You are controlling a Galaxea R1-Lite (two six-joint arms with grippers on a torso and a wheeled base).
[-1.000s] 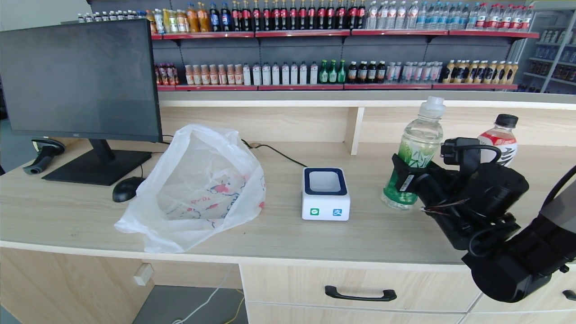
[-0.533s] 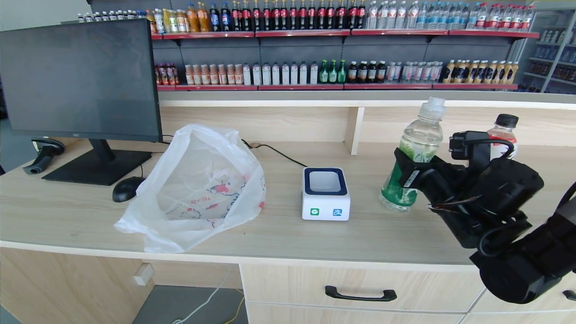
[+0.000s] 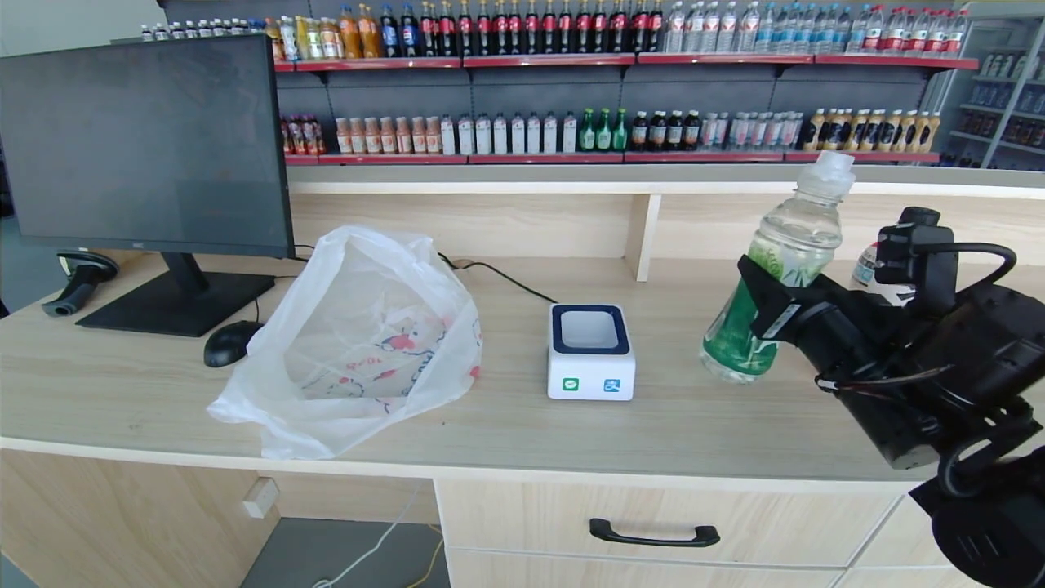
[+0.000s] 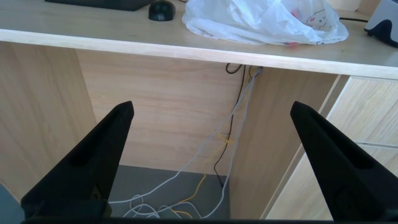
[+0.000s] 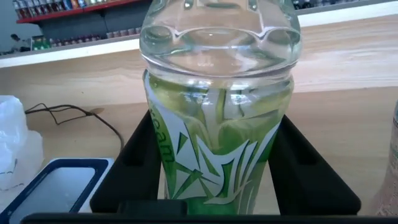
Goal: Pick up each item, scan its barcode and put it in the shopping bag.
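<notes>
My right gripper (image 3: 763,314) is shut on a clear bottle with a green label (image 3: 771,282) and holds it tilted a little above the counter, right of the white barcode scanner (image 3: 590,351). In the right wrist view the green-label bottle (image 5: 221,134) stands between the two black fingers (image 5: 134,165), with the scanner (image 5: 53,186) beside it. A second bottle with a red and white label (image 3: 867,273) stands behind the right arm, mostly hidden. The white shopping bag (image 3: 359,335) lies open left of the scanner. My left gripper (image 4: 211,158) hangs open below the counter's front edge.
A monitor (image 3: 147,147) stands at the counter's back left, with a black mouse (image 3: 229,343) and a handheld scanner (image 3: 77,282) near it. A cable (image 3: 498,278) runs behind the bag. The raised back ledge (image 3: 653,184) borders the counter; drinks shelves stand beyond.
My right gripper has lifted the green-label bottle off the counter and carried it up and slightly right, tilting it. The arm now covers most of the red and white bottle.
</notes>
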